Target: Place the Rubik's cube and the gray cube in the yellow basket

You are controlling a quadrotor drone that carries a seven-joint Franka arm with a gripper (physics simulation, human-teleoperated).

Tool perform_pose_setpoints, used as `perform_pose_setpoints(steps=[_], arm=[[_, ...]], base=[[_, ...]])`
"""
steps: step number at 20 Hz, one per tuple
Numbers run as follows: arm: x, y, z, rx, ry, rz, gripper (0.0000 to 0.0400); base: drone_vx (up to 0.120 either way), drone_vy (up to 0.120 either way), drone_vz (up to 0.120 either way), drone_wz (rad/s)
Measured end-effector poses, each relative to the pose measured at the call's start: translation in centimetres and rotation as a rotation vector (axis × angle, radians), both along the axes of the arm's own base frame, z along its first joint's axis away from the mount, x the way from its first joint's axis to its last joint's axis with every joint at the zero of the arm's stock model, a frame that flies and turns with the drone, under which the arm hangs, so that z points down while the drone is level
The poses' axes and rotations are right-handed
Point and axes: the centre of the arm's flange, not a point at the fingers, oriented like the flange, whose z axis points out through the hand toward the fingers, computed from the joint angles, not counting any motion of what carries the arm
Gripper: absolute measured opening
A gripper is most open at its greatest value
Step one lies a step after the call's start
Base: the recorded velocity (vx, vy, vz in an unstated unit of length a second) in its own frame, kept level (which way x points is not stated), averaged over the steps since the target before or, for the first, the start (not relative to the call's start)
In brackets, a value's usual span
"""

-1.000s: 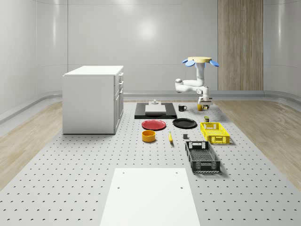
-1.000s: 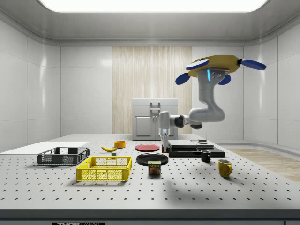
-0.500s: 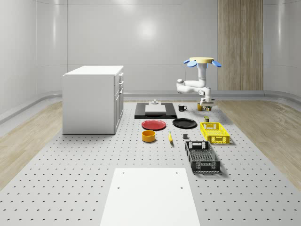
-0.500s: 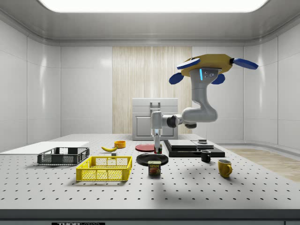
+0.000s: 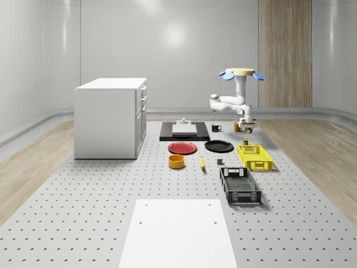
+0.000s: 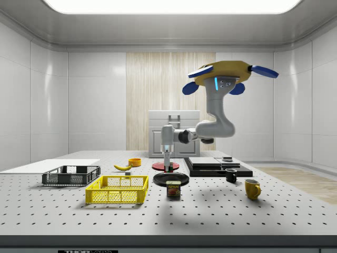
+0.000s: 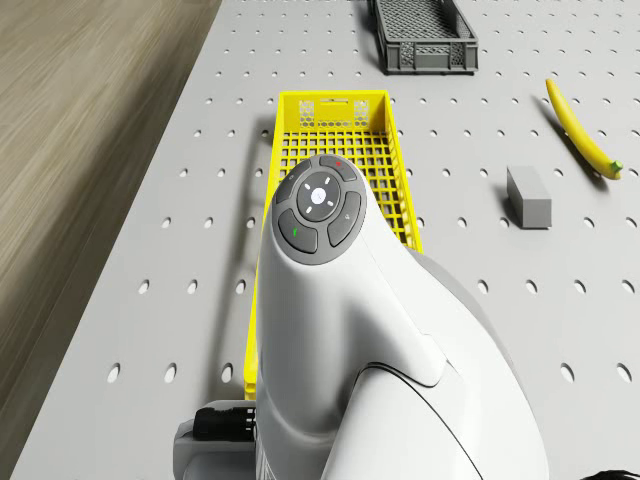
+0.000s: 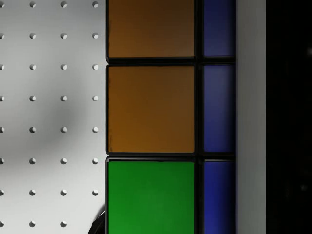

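The drone [image 5: 240,72] hovers above the table's far right part, beyond the yellow basket [image 5: 255,157]. Its arm hangs down, and the gripper [image 5: 246,128] is shut on the Rubik's cube [image 8: 151,109], whose orange, green and blue tiles show in the wrist view. In the side view the gripper [image 6: 167,168] hangs just above the table, to the right of the yellow basket [image 6: 118,190]. The gray cube [image 5: 220,162] lies on the table to the left of the basket. From the drone I see the basket [image 7: 335,150] under the arm and the gray cube [image 7: 528,196] beside it.
A black crate [image 5: 240,186] stands in front of the yellow basket. A banana [image 5: 202,162], orange bowl [image 5: 176,161], red plate [image 5: 183,148] and black plate [image 5: 218,146] lie mid-table. A can [image 6: 174,188], black mug [image 6: 230,175] and yellow mug [image 6: 252,188] stand near the gripper. A white cabinet [image 5: 111,117] is at the left.
The drone, arm and gripper have shifted towards the side view's left, nearer the yellow basket, with the Rubik's cube still held. The things on the table have not moved.
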Motion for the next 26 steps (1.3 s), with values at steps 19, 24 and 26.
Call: perform_pose_setpoints(steps=[19,24,26], arm=[[0.0,0.0,0.0,0.0,0.0,0.0,0.0325],[0.0,0.0,0.0,0.0,0.0,0.0,0.0325],[0.0,0.0,0.0,0.0,0.0,0.0,0.0325]], base=[[0.12,0.0,0.0,0.0],[0.12,0.0,0.0,0.0],[0.12,0.0,0.0,0.0]])
